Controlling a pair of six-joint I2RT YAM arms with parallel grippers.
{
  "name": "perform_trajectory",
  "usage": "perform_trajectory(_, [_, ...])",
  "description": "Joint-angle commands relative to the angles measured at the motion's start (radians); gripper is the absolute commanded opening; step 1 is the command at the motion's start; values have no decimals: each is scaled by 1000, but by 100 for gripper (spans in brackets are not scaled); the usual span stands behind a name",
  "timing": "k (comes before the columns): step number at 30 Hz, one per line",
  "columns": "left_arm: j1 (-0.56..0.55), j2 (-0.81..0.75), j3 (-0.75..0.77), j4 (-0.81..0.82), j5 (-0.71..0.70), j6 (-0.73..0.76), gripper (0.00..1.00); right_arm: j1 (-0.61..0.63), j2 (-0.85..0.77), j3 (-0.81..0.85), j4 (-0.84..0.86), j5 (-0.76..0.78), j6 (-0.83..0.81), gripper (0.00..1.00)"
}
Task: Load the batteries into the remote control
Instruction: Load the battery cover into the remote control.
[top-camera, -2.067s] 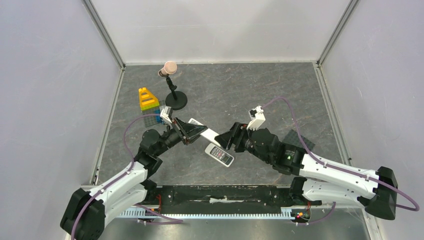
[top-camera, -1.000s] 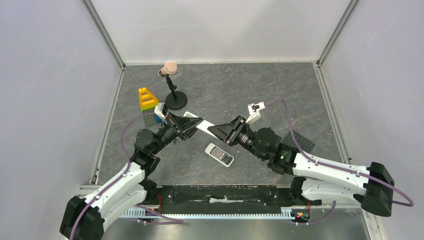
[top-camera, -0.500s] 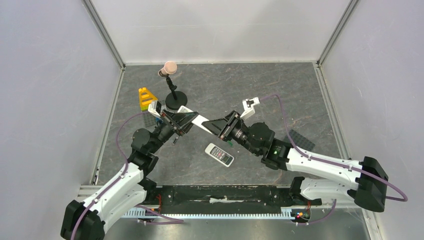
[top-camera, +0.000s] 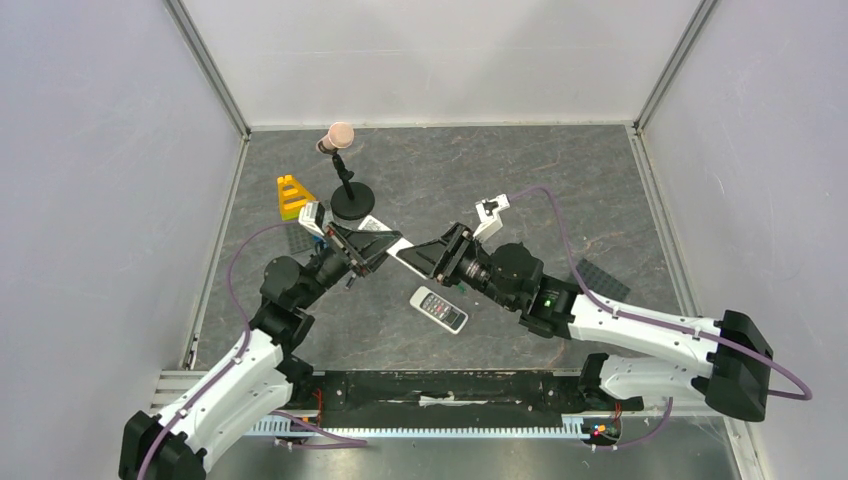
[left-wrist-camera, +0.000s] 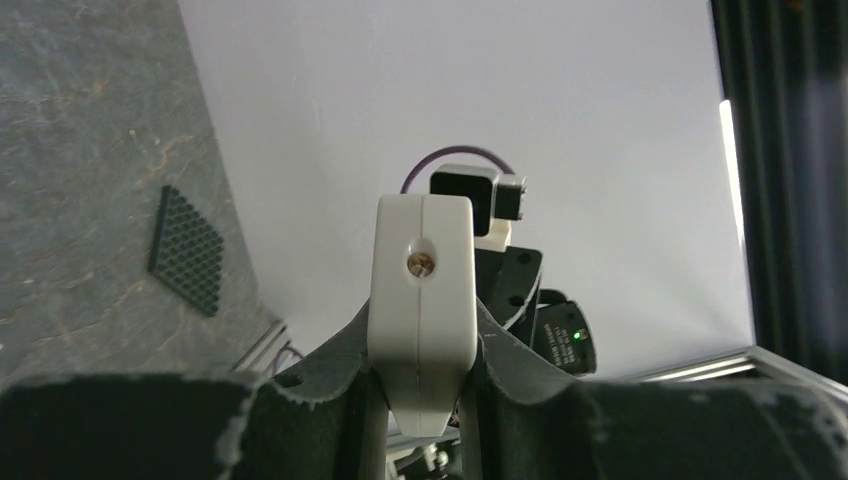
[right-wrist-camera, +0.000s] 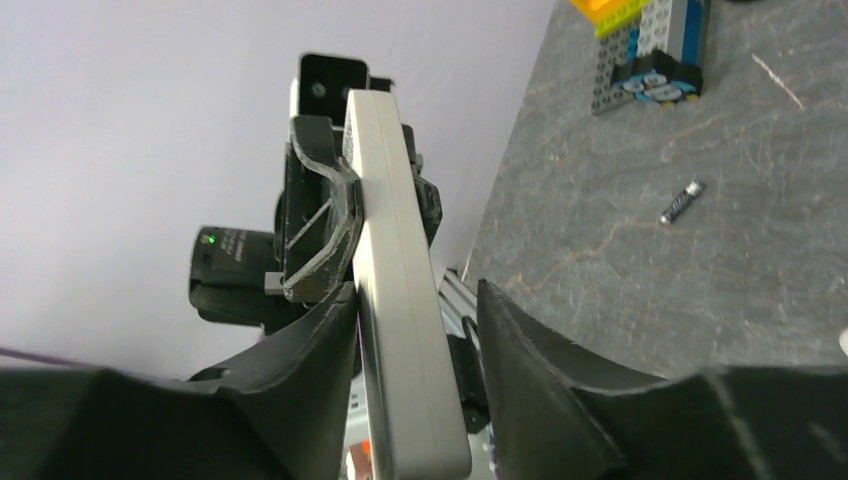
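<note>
the remote control (top-camera: 438, 309) is laid on the table (top-camera: 560, 190) at lower centre of the top view, just below both tools and untouched. a longer white remote (right-wrist-camera: 385, 180) is clenched by the left tool (left-wrist-camera: 422, 320); the right tool (right-wrist-camera: 415, 300) is seen released around it, a gap left beside one finger.

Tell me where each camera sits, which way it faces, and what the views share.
Top external: above and behind the bases, looking down on the table; shows both arms, left gripper and right gripper at either end of a white remote.
Left wrist: behind the left gripper, facing the right arm and side wall; own fingers clamp the remote.
Right wrist: behind the right gripper, facing the left gripper; own fingers flank the remote, battery on the table beyond.
Shared: all three show the white remote.
</note>
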Motion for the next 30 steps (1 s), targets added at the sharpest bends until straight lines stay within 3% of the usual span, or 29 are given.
perform_trajectory(1, [-35, -45, 99, -45, 103, 133, 2, -11, -30, -48, -137, -50, -88, 54])
perform_trajectory(5, [-35, -45, 109, -115, 95, 194, 2, -20, -103, -37, -196, -102, -188, 75])
perform_trajectory(11, [-36, -31, 106, -104, 135, 245, 2, -28, -193, -4, -314, -164, -364, 86])
perform_trajectory(18, [-35, 26, 148, -20, 341, 340, 2, -51, -205, 29, -328, -320, -494, 86])
perform_trajectory(24, [-35, 43, 192, 38, 495, 380, 2, -92, -168, 24, -321, -425, -443, 70])
perform_trajectory(30, [-35, 52, 218, 71, 611, 403, 2, -104, -158, 19, -311, -455, -441, 64])
